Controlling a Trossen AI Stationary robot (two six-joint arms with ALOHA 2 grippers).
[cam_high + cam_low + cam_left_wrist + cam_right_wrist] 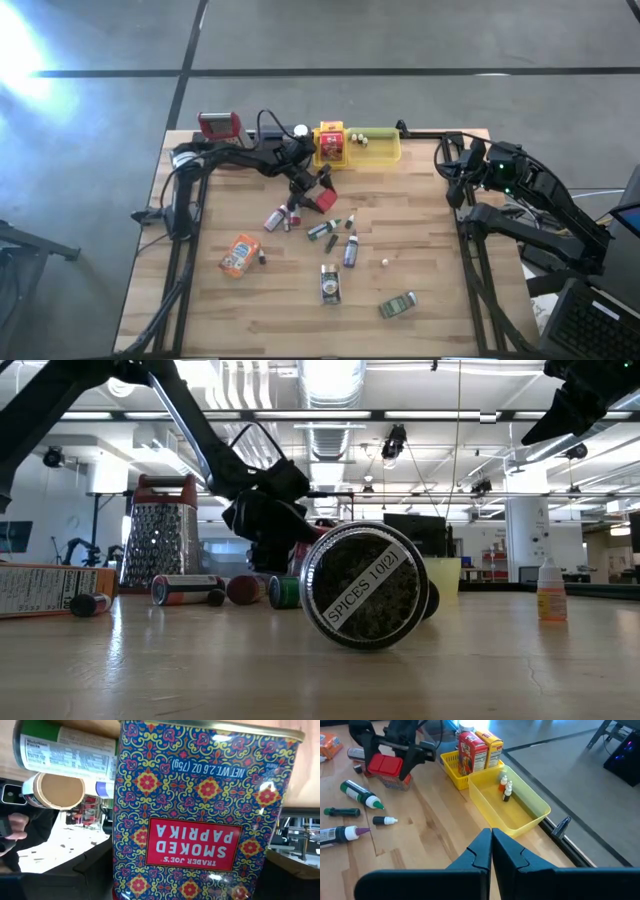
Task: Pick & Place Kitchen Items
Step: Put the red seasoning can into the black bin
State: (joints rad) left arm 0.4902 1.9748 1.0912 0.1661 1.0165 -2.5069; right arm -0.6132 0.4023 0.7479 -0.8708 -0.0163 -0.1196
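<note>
A smoked paprika tin (200,810) with a red lid (385,766) is held over the table near the middle, toward the far side. My left gripper (316,192) is closed on it, one finger on either side (387,756). Other kitchen items lie loose nearer the front: an orange packet (240,255), small bottles (322,230) (350,250) (277,218), and two tins (330,285) (398,305). My right gripper (491,847) waits shut above the table's right edge.
A yellow basket (385,152) at the far edge holds two boxes (331,145), and a yellow tray beside it holds tiny bottles (505,787). A red-topped grater (220,125) stands at the far left. A round spice jar (365,585) lies on its side close to the low camera.
</note>
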